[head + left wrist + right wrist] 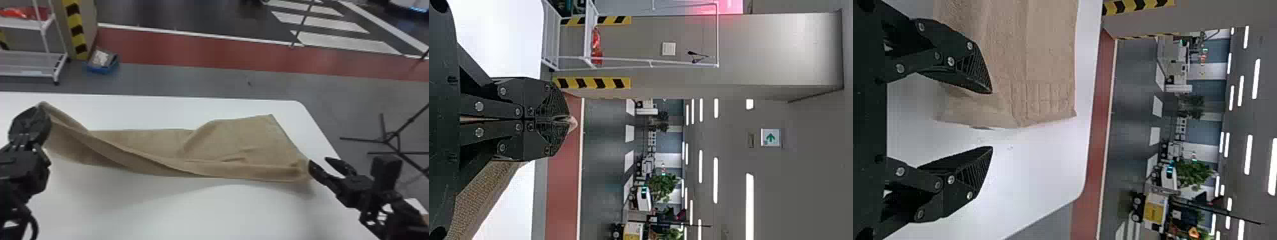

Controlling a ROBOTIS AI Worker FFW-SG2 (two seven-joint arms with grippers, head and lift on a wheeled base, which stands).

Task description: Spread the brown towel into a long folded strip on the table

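The brown towel (pixel 153 143) stretches across the white table, its left end lifted and its right part lying on the surface with a few wrinkles. My left gripper (pixel 39 110) holds the raised left corner. In the left wrist view the left gripper (pixel 566 120) is shut with a bit of towel (pixel 573 123) poking out between its tips. My right gripper (pixel 317 163) stands beside the towel's near right corner. The right wrist view has the right gripper (pixel 992 120) open, one finger by the towel's end (pixel 1043 95), the other over bare table.
The white table (pixel 223 210) has its right edge under the right arm. Beyond it on the floor are a white rack (pixel 32 54), a blue box (pixel 102 67) and, at the right, a black stand (pixel 395 137).
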